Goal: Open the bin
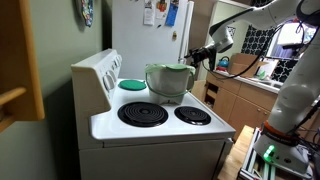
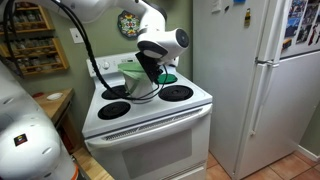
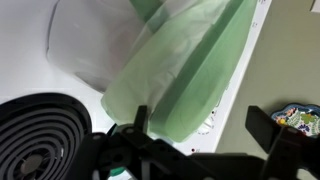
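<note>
In an exterior view the bin (image 1: 168, 84) stands at the back of the white stove (image 1: 160, 130), just beside a flat green disc (image 1: 132, 85) and behind the front coil burners (image 1: 143, 113). The gripper (image 1: 200, 54) hangs near the bin's upper rim, on the side away from the disc. Whether it touches the bin is not clear here.

In an exterior view from the front of the stove, the gripper (image 2: 150, 70) covers much of the bin (image 2: 128, 72), so any contact is hidden.

In the wrist view the two fingers (image 3: 140, 122) stand wide apart and hold nothing. The green lid (image 3: 190, 70) fills the space ahead of them, slanted, with the pale tub wall (image 3: 85, 45) behind it.

I judge the step to be catching the lid's free edge. It is best to hook one finger under that edge and lift along an arc around the hinge, slowly. The tub looks light, so it may slide or tip under a straight pull. I cannot tell where the hinge sits.
</note>
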Motion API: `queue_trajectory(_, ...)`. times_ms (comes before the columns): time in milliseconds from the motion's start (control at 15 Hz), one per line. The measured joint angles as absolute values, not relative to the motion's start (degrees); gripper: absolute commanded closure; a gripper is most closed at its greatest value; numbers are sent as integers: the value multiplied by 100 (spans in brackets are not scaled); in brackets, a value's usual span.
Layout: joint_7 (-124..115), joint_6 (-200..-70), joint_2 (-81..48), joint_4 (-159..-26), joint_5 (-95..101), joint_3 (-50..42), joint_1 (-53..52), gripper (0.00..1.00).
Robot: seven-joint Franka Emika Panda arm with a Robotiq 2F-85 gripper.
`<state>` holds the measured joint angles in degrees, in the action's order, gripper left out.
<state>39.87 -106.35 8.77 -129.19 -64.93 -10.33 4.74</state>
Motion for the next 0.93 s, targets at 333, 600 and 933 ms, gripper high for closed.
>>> queue_trajectory(333, 3933, -10631, 882, -12919, -6313, -1022, 524, 0)
queue_trajectory(600, 3933, -10638, 895, -12896, -6279, -1016, 551, 0)
queue_trajectory(933, 3936, -10745, 894, -12881, -6286, -944, 551, 0)
